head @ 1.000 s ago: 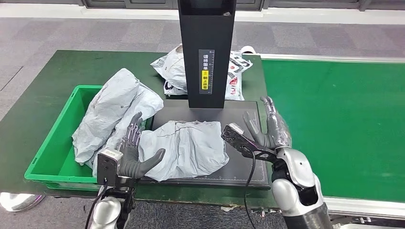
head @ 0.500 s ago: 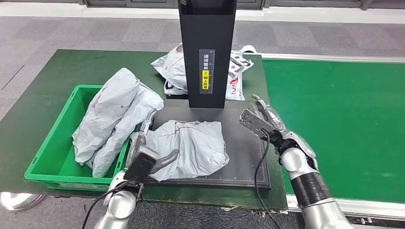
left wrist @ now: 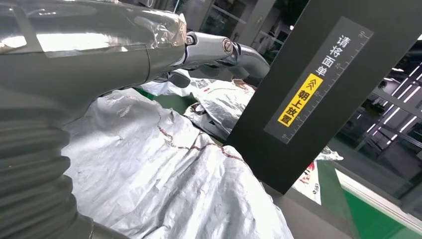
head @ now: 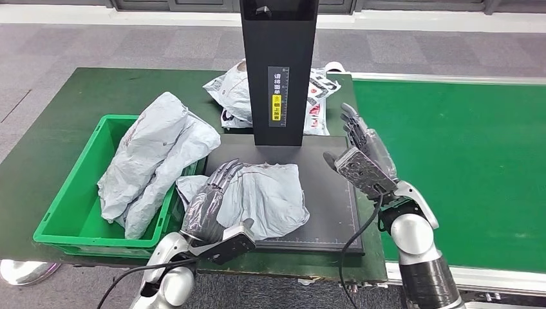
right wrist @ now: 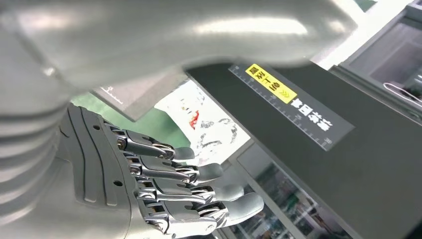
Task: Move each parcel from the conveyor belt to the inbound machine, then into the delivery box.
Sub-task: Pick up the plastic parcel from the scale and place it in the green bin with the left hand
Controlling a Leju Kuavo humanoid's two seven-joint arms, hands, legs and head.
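Note:
A crumpled grey parcel (head: 264,196) lies on the black platform (head: 331,193) of the inbound machine, in front of its black column (head: 278,71). My left hand (head: 209,201) rests palm down on the parcel's left part, fingers stretched out flat. In the left wrist view the same hand (left wrist: 99,55) reaches over the grey parcel (left wrist: 164,184) toward the column (left wrist: 318,94). At the platform's right edge my right hand (head: 362,151) is raised with its fingers apart and holds nothing. The right wrist view shows that hand (right wrist: 149,184) empty, near the column (right wrist: 308,129).
A green delivery box (head: 71,193) at the left holds large grey parcels (head: 154,154) that spill over its rim. A white printed parcel (head: 235,93) lies behind the column. The green conveyor belt (head: 451,161) runs along the right.
My left hand has turned palm down and moved right and down onto the grey parcel. My right hand has risen at the platform's right edge and stayed open.

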